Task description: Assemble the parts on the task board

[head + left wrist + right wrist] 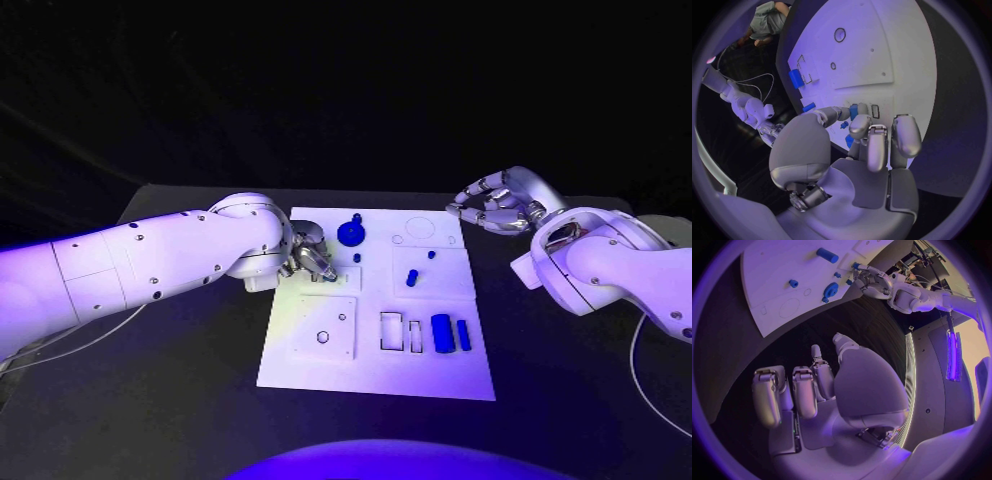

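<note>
Dark room all around, and we're looking down at a black tabletop point(173, 340) with the white task board point(433, 370) sitting in the middle of it.

Starting on the left: the left hand point(309, 258) is down at the board's left edge, fingers curled over the surface. In the left wrist view there's a small blue part point(854, 111) right at the fingertips point(859, 126), and it looks pinched there, though we can't say for sure how firmly it's gripped. Our guess is the hand is low and tucked in like that because it's lining the piece up with a seat on the board.

Moving right across the board: a round blue part point(351, 234) stands near the far edge, a small blue peg point(411, 278) sits about mid-board, and two bigger blue blocks point(450, 333) stand in the near-right area next to some rectangular slots that are unfilled. So we'd call the task underway, with a fair bit left.

Far right: the right hand point(498, 208) is off the board, hovering beyond its far-right corner. The right wrist view shows its fingers point(804, 392) loosely bent with nothing in them, so it's released. We figure it's parked out there to keep clear while the left one works.
</note>
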